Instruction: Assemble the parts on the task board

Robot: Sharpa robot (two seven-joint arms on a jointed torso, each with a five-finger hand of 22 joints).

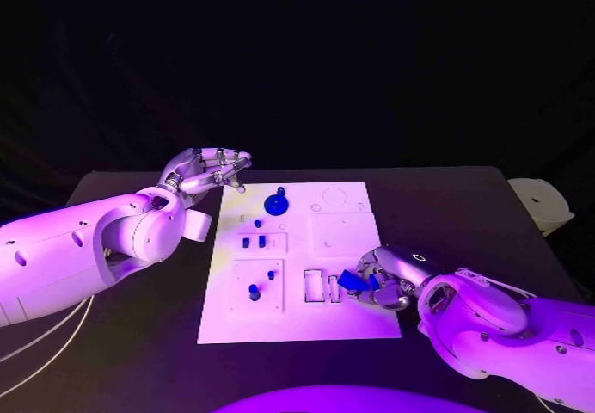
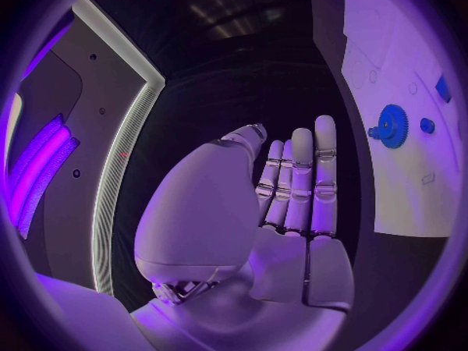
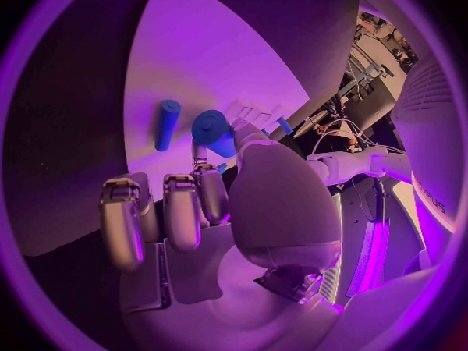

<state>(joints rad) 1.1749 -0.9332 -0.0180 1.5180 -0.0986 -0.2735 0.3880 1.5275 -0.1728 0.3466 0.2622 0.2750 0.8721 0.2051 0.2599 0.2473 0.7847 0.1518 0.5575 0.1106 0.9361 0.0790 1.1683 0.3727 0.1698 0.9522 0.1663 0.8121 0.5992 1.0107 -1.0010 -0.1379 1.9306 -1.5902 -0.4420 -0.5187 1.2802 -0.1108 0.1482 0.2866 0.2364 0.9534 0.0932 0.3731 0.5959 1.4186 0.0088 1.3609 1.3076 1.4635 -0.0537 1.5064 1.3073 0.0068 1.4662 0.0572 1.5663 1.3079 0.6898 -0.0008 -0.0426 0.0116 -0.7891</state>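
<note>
On the head view, your right hand (image 1: 382, 288) pinches a blue part (image 1: 352, 281) over the task board's (image 1: 353, 325) near right corner, beside the slots; seating it looks like the step in hand, and you'll need careful alignment. Your left hand (image 1: 208, 170) hangs empty, fingers loosely curled, off the board's far left edge.

Left wrist view: fingers (image 2: 304, 171) straight, holding nothing; a blue gear (image 2: 393, 125) sits on the board.

Right wrist view: the pinched part is clearly visible at the fingertips; a blue peg (image 3: 167, 124) lies nearby.

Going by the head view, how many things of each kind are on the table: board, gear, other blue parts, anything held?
board: 1
blue gear: 1
small blue parts on the board: 6 that I can make out
blue part held by the right hand: 1
Total: 9
</note>
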